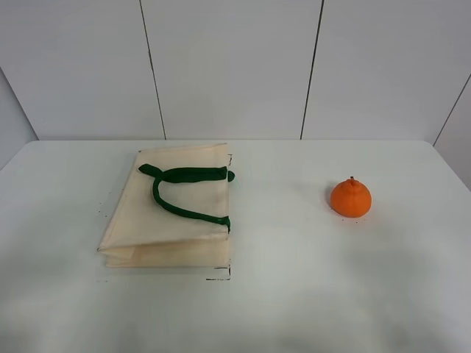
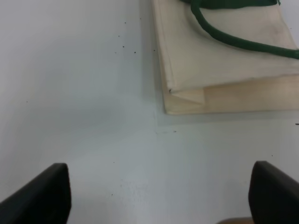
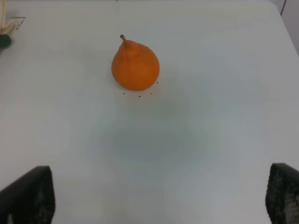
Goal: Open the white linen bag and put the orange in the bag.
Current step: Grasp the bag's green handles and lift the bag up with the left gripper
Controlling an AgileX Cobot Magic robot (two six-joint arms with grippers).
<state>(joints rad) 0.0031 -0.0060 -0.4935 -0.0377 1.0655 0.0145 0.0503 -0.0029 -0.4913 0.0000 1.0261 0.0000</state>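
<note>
I see the bag (image 1: 173, 213) lying flat on the table (image 1: 294, 294), on the left of the high view. Its sides are pressed together and the green handles (image 1: 184, 193) are folded back across its top face. I cannot see inside it. The orange (image 1: 350, 198) sits on the table outside the bag, well apart from it on the right, stem up.

My left gripper (image 2: 154, 196) hangs over bare table just off one corner of the bag (image 2: 224, 70). Its jaws are spread wide with nothing between them. My right gripper (image 3: 154, 196) is equally wide and holds nothing, with the orange (image 3: 135, 65) ahead of it and untouched.
</note>
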